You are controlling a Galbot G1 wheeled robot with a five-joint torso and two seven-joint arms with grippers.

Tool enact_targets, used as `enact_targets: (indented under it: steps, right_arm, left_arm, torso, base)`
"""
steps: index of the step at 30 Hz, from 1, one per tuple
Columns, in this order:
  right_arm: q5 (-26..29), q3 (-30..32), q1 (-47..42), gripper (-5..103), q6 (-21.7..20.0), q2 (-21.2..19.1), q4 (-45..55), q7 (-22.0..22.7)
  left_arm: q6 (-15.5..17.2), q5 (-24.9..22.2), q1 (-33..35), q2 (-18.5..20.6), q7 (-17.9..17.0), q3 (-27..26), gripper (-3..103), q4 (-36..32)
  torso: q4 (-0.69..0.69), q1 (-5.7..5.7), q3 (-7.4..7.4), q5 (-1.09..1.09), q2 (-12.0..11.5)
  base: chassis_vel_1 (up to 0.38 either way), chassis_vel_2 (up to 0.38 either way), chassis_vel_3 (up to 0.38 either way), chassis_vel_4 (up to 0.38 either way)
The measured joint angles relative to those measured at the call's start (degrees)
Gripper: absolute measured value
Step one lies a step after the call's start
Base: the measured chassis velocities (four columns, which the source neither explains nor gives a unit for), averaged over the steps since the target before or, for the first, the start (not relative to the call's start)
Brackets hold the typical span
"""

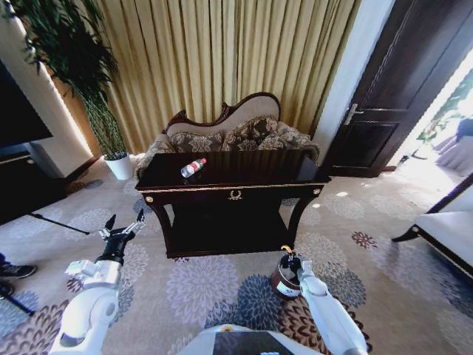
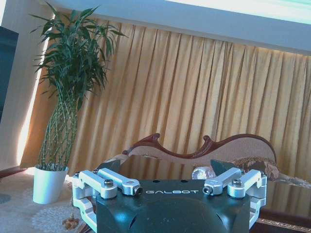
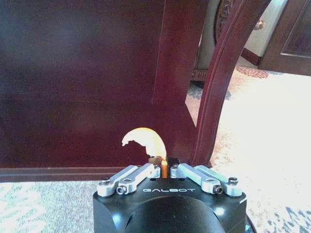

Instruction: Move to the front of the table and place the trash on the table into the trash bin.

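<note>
Low at about eight o'clock in the head view, the left gripper (image 1: 124, 223) hangs with fingers spread and empty, short of the dark glossy brown wooden table (image 1: 244, 191), on whose top at eleven o'clock lies the clear plastic bottle with a red cap (image 1: 193, 168); it looks light, smooth and prone to rolling, so its mid-body seems the best hold. Toward five o'clock, the right gripper (image 1: 288, 258) is pinched closed on a thin, limp orange scrap (image 3: 146, 141) above the small round dark brown trash bin (image 1: 284, 285).

Gold pleated curtains (image 1: 222, 66) across upper centre; carved dark-wood floral sofa (image 1: 236, 129) below; tall bamboo plant in white pot (image 1: 118, 164) upper left; dark wooden door (image 1: 399, 89) upper right.
</note>
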Motion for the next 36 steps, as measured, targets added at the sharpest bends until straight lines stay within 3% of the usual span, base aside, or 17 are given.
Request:
enact_targets:
  steps: [8,10,11,13,15,16,18,19,21,22,24,26,27,31,36]
  right_arm:
    - [-2.06,-0.04,1.99,2,2.22,0.98,-3.8,0.5]
    - [-2.37,-0.06,2.46,17,2.33,0.99,-4.23,0.93]
    - [-2.37,-0.06,2.46,17,2.33,0.99,-4.23,0.93]
    - [-2.79,-0.07,2.52,28,2.35,0.86,-4.28,1.13]
    - [-2.89,-0.04,2.53,28,2.35,0.82,-4.27,1.16]
    - [-3.05,0.01,2.43,39,2.35,0.76,-4.12,1.22]
    - [-3.09,0.03,2.34,39,2.35,0.74,-4.03,1.25]
    - [-3.11,0.07,2.18,49,2.35,0.7,-3.87,1.32]
    - [-3.11,0.09,2.12,49,2.37,0.67,-3.79,1.46]
    - [-3.11,0.13,2.01,60,2.44,0.58,-3.59,1.76]
    - [-3.09,0.15,1.89,60,2.46,0.54,-3.38,1.86]
    - [-2.54,0.3,1.24,71,2.47,0.3,-2.15,2.05]
    - [-2.54,0.3,1.24,71,2.47,0.3,-2.15,2.05]
    - [2.82,0.84,-1.69,92,1.47,-0.5,5.38,2.46]
    - [6.49,2.5,-4.25,100,-0.99,-1.2,16.55,2.86]
  left_arm:
    - [-0.03,-0.09,0.03,0.04,0.05,-0.07,100,-0.09]
    - [-0.04,-0.1,0.04,0.05,0.06,-0.08,100,-0.25]
    - [-0.04,-0.1,0.04,0.05,0.06,-0.08,100,-0.25]
    - [-0.04,-0.12,0.04,0.03,0.07,-0.08,100,-0.41]
    - [-0.04,-0.13,0.04,0.02,0.07,-0.08,100,-0.47]
    - [-0.04,-0.14,0.06,0.01,0.09,-0.08,100,-0.58]
    - [-0.03,-0.14,0.07,-0.01,0.11,-0.08,100,-0.64]
    - [-0.04,-0.14,0.1,-0.03,0.14,-0.07,100,-0.75]
    - [-0.04,-0.14,0.11,-0.05,0.15,-0.06,100,-0.81]
    - [-0.04,-0.14,0.12,-0.06,0.17,-0.03,100,-0.96]
    - [-0.04,-0.14,0.13,-0.06,0.17,-0.01,100,-1.01]
    - [-0.04,-0.14,0.18,-0.07,0.17,0.01,100,-1.15]
    - [-0.04,-0.14,0.18,-0.07,0.17,0.01,100,-1.15]
    - [-0.04,-0.19,0.19,-0.01,0.17,-0.07,100,-1.27]
    - [-0.04,-0.24,0.14,0.11,0.14,-0.1,100,-1.38]
  torso:
    - [0.0,0.0,0.0,0.0,0.0]
    - [0.01,0.0,0.0,0.0,0.0]
    - [0.01,0.0,0.0,0.0,0.0]
    - [0.01,0.0,0.0,0.0,0.0]
    - [0.01,0.0,0.0,-0.01,0.0]
    - [0.0,0.0,0.0,0.0,0.0]
    - [0.01,0.0,0.0,0.0,0.0]
    - [0.01,0.0,0.0,0.0,0.0]
    - [0.0,0.0,0.0,0.0,0.0]
    - [0.01,0.0,0.0,0.0,0.0]
    - [0.01,0.0,0.0,0.0,0.0]
    - [0.0,0.0,0.0,0.01,0.0]
    - [0.0,0.0,0.0,0.01,0.0]
    - [-0.01,0.0,0.0,0.01,0.0]
    - [0.03,0.0,0.0,0.0,0.0]
  base:
    - [0.0,0.0,0.0,0.0]
    - [0.0,0.0,0.0,0.0]
    - [0.0,0.0,0.0,0.0]
    - [0.0,0.0,0.0,0.0]
    - [0.0,0.0,0.0,0.0]
    - [0.0,0.0,0.0,0.0]
    - [0.0,0.0,0.0,0.0]
    - [0.0,0.0,0.0,0.0]
    - [0.0,0.0,0.0,0.0]
    - [0.0,0.0,0.0,0.0]
    - [0.0,0.0,0.0,0.0]
    - [0.0,0.0,0.0,0.0]
    - [0.0,0.0,0.0,0.0]
    - [0.0,0.0,0.0,0.0]
    - [0.0,0.0,0.0,0.0]
